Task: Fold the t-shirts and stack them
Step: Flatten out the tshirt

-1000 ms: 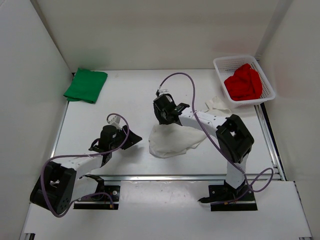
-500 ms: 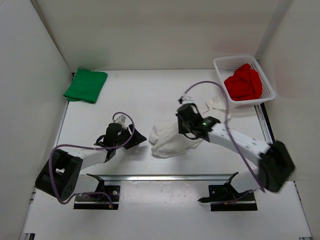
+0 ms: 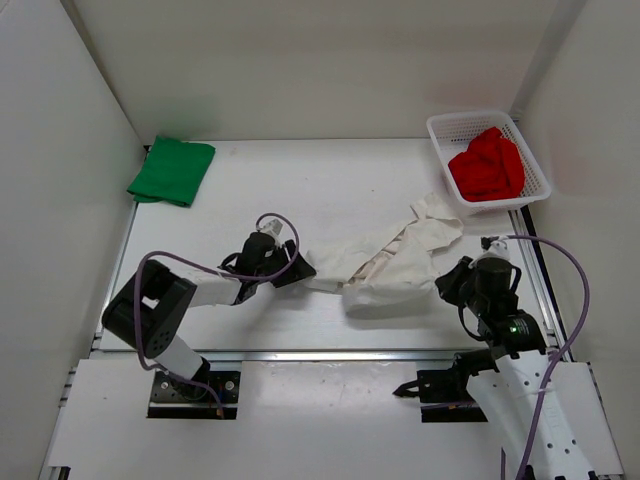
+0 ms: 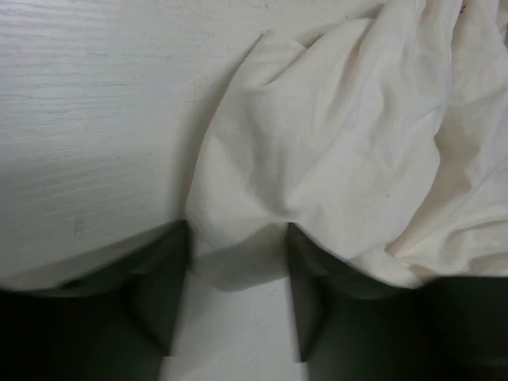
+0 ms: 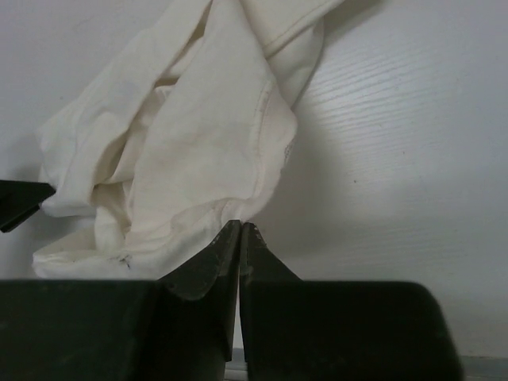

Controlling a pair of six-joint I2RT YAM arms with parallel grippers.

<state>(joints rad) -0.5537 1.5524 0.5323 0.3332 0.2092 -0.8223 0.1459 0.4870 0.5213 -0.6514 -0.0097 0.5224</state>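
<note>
bright green t-shirt (image 3: pixel 172 170), cream-white t-shirt (image 3: pixel 395 268), red t-shirt (image 3: pixel 487 165), white mesh basket (image 3: pixel 441 126), white table (image 3: pixel 270 190), purple cables (image 3: pixel 563 262)

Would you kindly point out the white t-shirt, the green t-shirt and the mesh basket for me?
white t-shirt (image 3: pixel 385 270), top external view, on the middle of the crumpled cloth.
green t-shirt (image 3: pixel 172 170), top external view, on its folded centre.
mesh basket (image 3: pixel 441 138), top external view, on its left wall.

The white t-shirt (image 4: pixel 333 143) is soft matt cloth, creased and faintly creamy, with a stitched hem showing in my right wrist view. My left fingers (image 4: pixel 159 286) and right fingers (image 5: pixel 206 270) look like dark, smooth matt plastic, though they are blurred. The table (image 4: pixel 95 95) is matt white with a fine wood-like grain.
</note>
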